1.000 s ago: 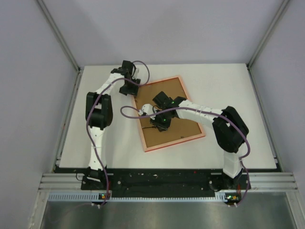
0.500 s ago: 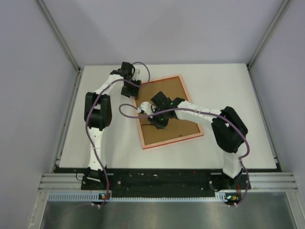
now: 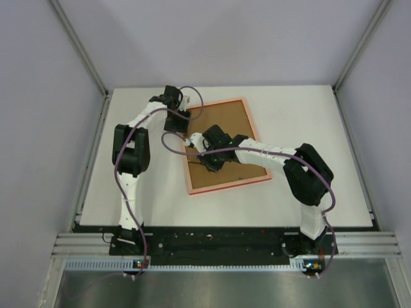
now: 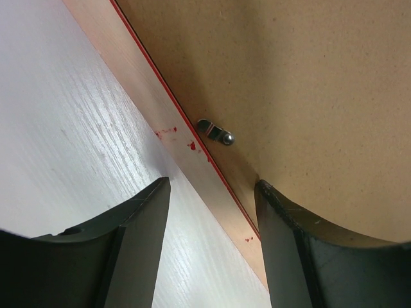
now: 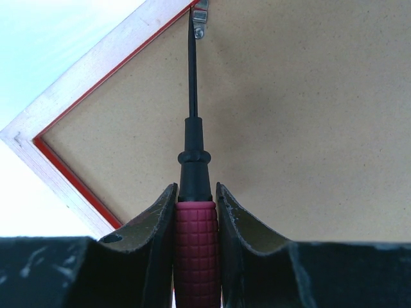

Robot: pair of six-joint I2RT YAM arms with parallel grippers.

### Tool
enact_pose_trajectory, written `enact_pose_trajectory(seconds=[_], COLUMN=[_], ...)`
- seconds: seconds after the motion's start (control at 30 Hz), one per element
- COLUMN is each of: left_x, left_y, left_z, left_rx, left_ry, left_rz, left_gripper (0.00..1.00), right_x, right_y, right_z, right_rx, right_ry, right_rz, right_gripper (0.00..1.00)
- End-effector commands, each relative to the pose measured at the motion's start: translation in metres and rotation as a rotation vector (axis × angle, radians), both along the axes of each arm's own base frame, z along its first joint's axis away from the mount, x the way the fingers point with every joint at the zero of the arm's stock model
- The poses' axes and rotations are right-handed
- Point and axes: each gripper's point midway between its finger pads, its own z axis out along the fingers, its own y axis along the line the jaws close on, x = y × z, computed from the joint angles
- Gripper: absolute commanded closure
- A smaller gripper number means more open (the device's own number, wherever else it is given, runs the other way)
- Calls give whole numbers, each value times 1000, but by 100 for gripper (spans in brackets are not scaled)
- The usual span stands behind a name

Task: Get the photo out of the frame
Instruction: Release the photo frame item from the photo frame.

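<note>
The frame [image 3: 226, 119] lies face down and askew in the middle of the desk [image 3: 308, 128], its brown back up. The right tool [image 5: 194, 192] is clamped on the red handle of a screwdriver [image 5: 192, 160], whose tip meets a metal clip [image 5: 200, 16] at the frame's rim. Near the frame's far-left corner, the left tool [image 4: 212, 192] has its jaws apart, straddling the rim: one finger over the desk, the other over the back, beside another clip [image 4: 216, 133].

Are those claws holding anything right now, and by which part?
The right gripper grips a screwdriver by its dark red handle. The left gripper stands open over the frame's edge, holding nothing.
</note>
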Motion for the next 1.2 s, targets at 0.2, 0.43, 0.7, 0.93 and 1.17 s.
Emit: enact_pose_trajectory(seconds=[0.2, 0.43, 0.7, 0.93, 1.17], left_x=[-26, -32, -30, -27, -26], left_y=[6, 6, 9, 9, 6], left_z=[-7, -10, -3, -1, 0], left_rx=[39, 46, 59, 60, 58], left_ry=[81, 97, 82, 74, 75], left_rz=[-6, -8, -9, -6, -10], left_gripper=[39, 39, 39, 39, 39], right_x=[37, 31, -1, -18, -23], right_y=[9, 9, 1, 4, 17], right_z=[30, 28, 38, 57, 44], right_rx=[98, 100, 63, 110, 101], right_ry=[-96, -40, 42, 64, 97], right_rz=[-244, -283, -158, -101, -72], right_gripper=[100, 100, 100, 100, 100])
